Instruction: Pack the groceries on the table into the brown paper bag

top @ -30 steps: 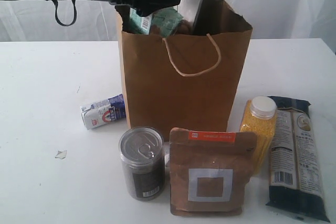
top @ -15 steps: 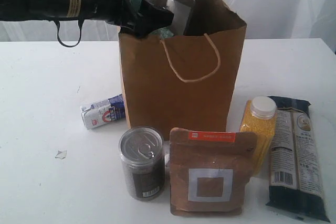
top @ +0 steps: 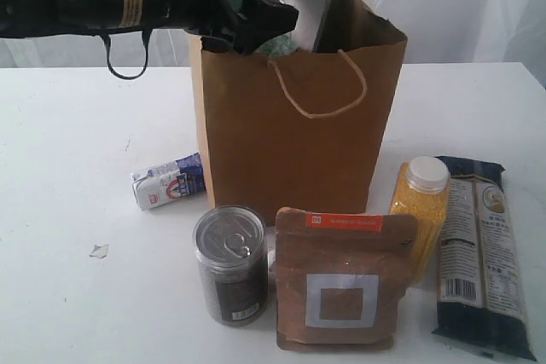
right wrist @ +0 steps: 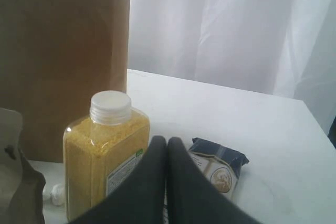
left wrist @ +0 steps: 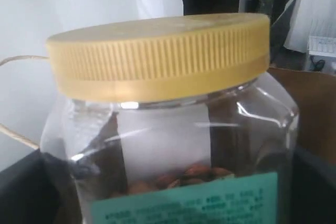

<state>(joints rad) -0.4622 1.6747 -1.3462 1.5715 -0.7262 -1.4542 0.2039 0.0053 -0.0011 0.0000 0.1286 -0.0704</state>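
Nearest you, your right claw is pressed together, empty, just before the yellow-grain bottle. Beyond, at the mouth of the brown paper bag, your left claw is wide open around the gold-lidded clear jar, upright, lid above the rim.

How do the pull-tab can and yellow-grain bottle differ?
The pull-tab can holds dark contents under a metal lid; the yellow-grain bottle has a white cap. In the exterior view the can stands left of the pouch, the bottle right. Both are clear, upright, outside the bag.
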